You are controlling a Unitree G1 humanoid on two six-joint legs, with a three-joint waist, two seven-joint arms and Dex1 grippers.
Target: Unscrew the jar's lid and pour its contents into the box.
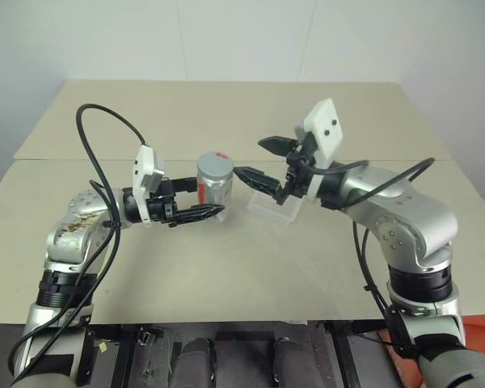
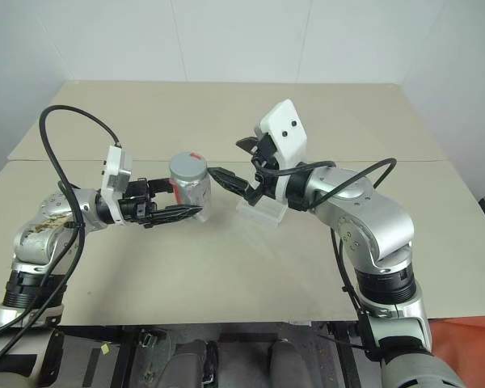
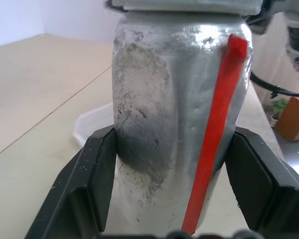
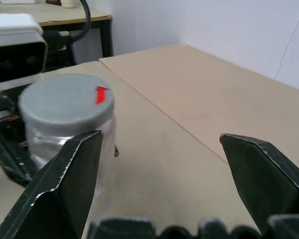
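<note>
Here the left tool (image 1: 196, 213) grips the jar (image 1: 214, 181); the right tool (image 1: 263, 160) gapes beside it.

Pale beige table (image 1: 226, 267) spreads wide across the view; a thin seam runs side to side where a second beige table (image 1: 226, 105) butts against its far edge; plain white wall (image 1: 226, 36) rises behind, evenly lit; the right wrist view catches a dark-legged desk (image 4: 97, 22) off by that wall; an orange-red patch of floor (image 2: 469, 347) shows past the near right corner.
</note>
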